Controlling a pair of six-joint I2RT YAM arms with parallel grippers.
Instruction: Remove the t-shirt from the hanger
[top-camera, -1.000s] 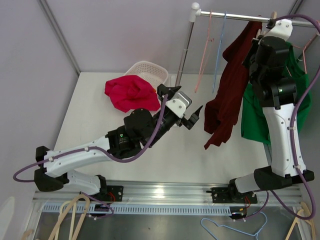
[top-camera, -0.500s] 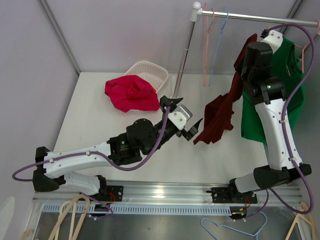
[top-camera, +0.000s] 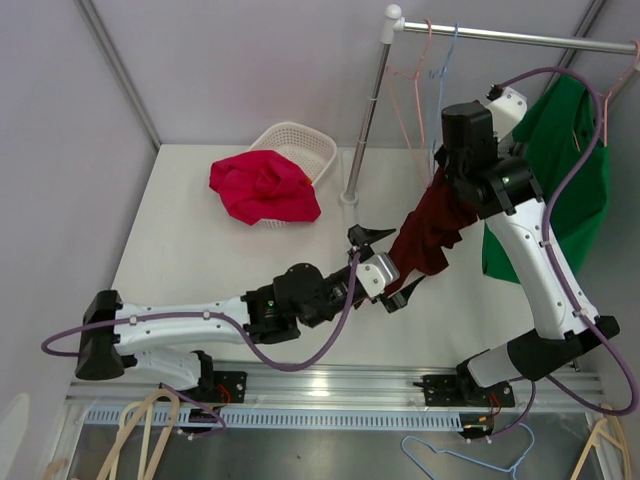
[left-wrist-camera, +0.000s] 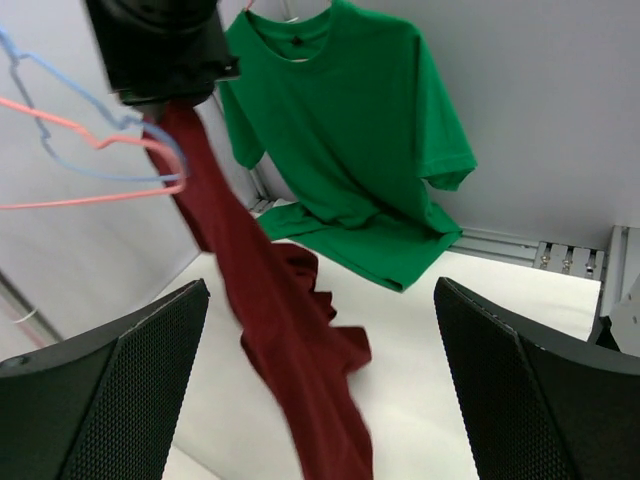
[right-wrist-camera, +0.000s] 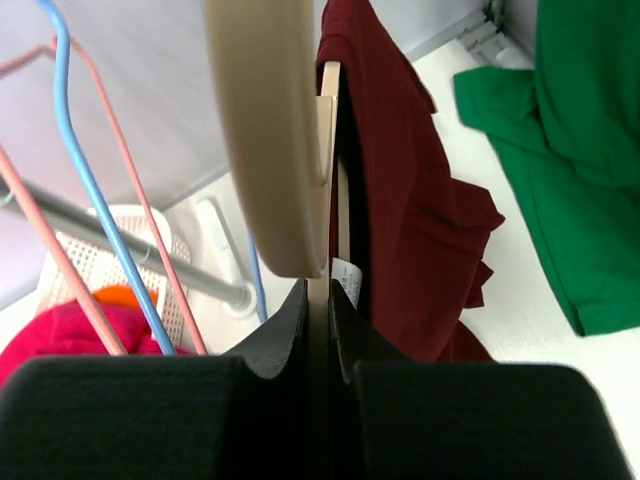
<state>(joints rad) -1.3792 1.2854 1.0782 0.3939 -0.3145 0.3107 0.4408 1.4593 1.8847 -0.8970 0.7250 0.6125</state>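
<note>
Evidently the maroon t-shirt (top-camera: 428, 228) was off the rail (top-camera: 520, 38) but not off its hanger (right-wrist-camera: 270, 130). It drooped in a long twisted strip from the wooden hanger toward the tabletop (top-camera: 200, 250). The right pincer (right-wrist-camera: 320, 300) was clamped on the hanger's thin wood, holding it in the air near the empty pink and blue hangers. The left pincer (left-wrist-camera: 320, 300) stood about level with the right one, partway along the hanging shirt, fingers wide apart with the cloth hanging between them, gripping nothing.

Risks, as judged:
- A close on this narrow, bunched strip could catch only a loose fold, which would slip out under pull.
- A hard downward tug could snag the collar on a hanger shoulder and twist the wood out of the right pincer.
- The green t-shirt (top-camera: 560, 170) hung just beside and could be dragged along.

Not resolved: the hanger's arms inside the cloth, its hook, and whether the hem touched the tabletop. The red cloth (top-camera: 262, 187) on the basket (top-camera: 310, 140) lay well apart.
</note>
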